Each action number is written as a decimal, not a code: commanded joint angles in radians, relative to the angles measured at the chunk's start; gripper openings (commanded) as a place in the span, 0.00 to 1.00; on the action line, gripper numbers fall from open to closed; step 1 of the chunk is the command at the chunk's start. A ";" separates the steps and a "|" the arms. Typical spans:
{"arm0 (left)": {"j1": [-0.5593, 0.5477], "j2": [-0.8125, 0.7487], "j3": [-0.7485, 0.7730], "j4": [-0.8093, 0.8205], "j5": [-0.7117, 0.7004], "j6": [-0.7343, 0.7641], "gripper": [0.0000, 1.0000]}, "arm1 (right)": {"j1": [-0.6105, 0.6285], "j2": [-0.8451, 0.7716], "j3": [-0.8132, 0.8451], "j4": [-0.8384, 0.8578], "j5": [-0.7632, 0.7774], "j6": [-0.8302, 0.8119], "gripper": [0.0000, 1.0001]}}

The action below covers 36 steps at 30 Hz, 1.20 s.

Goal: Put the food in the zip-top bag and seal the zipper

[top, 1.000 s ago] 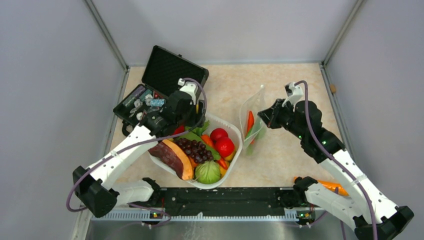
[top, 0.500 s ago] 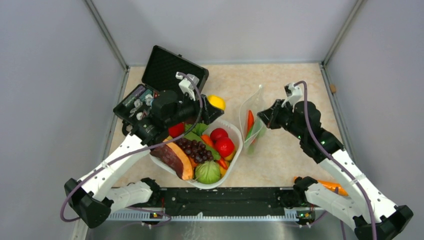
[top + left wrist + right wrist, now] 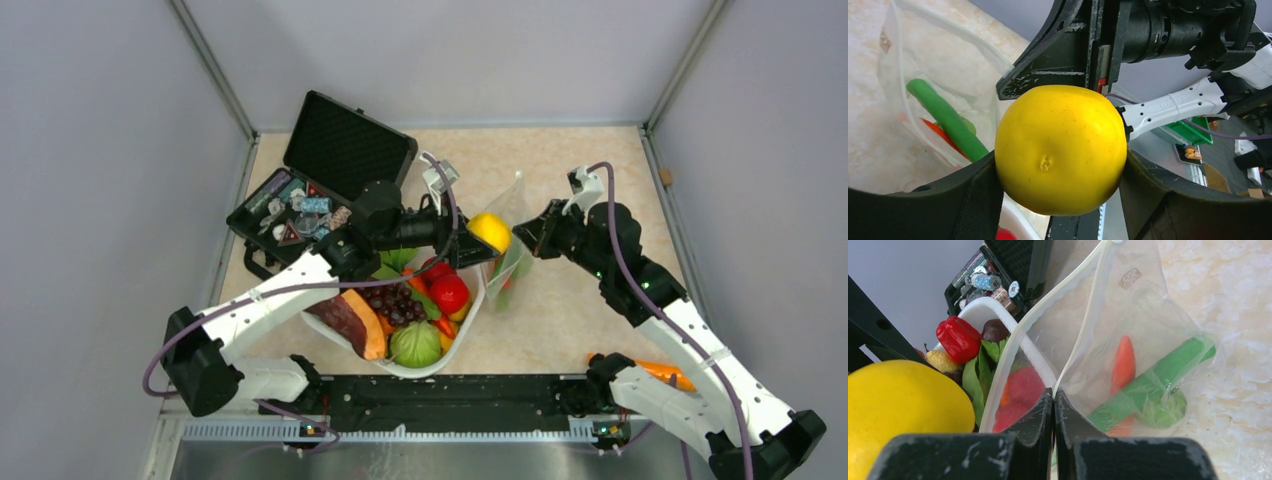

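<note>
Lemon: glossy yellow plastic, faintly pitted.
Zip-top bag: clear thin film, crinkled, shiny.
Zipper: milky ribbed strip.
Green pod: smooth glossy plastic.
Basket: white smooth plastic.
Black case, upper left: matt, dimpled lid lining.
Tabletop: beige marble-look, smooth.
Right gripper: matt black, scuffed.

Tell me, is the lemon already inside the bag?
No, the left end effector holds the lemon beside the bag mouth, outside it.
</note>
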 commanded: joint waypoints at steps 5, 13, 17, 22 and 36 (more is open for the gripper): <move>-0.082 0.060 0.142 -0.048 -0.088 0.137 0.55 | -0.007 -0.011 0.015 0.069 -0.045 0.008 0.00; -0.096 0.136 0.240 -0.256 -0.274 0.192 0.55 | -0.007 -0.031 0.030 0.062 -0.047 0.005 0.00; -0.099 0.157 0.248 -0.300 -0.326 0.201 0.55 | -0.007 -0.044 0.034 0.054 -0.028 0.005 0.00; -0.105 0.178 0.247 -0.279 -0.292 0.209 0.56 | -0.006 -0.048 0.038 0.058 -0.035 0.005 0.00; -0.131 0.271 0.361 -0.444 -0.501 0.235 0.70 | -0.007 -0.075 0.042 0.055 -0.026 0.018 0.00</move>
